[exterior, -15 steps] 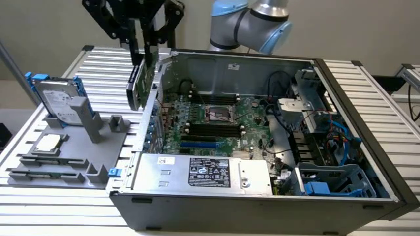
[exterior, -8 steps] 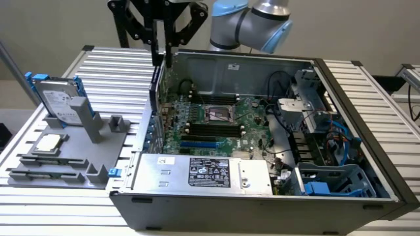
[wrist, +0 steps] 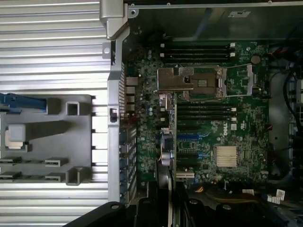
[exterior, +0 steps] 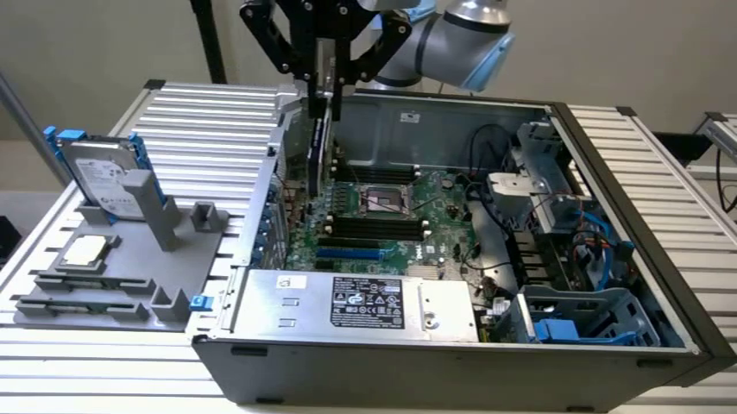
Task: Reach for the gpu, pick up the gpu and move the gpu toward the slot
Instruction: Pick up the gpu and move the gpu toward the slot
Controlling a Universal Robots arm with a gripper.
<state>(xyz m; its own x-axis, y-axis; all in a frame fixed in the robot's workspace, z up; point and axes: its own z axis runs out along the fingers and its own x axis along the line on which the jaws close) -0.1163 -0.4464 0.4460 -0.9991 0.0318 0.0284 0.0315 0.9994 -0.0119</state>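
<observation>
Hanging edge-down from the black hand (exterior: 326,82), the gpu (exterior: 319,142) sits pinched by its top edge above the motherboard (exterior: 381,216), at about eleven o'clock inside the open computer case (exterior: 461,362). It's a thin, stiff black card that looks light but fragile, best held by its bare edges, not the components. The ribbed metal table (exterior: 207,121) carries a grey plastic holder (exterior: 103,285) with the hard drive (exterior: 102,177).

case wall (exterior: 280,164) beside gpu (exterior: 319,142), motherboard (exterior: 381,216) below
</observation>
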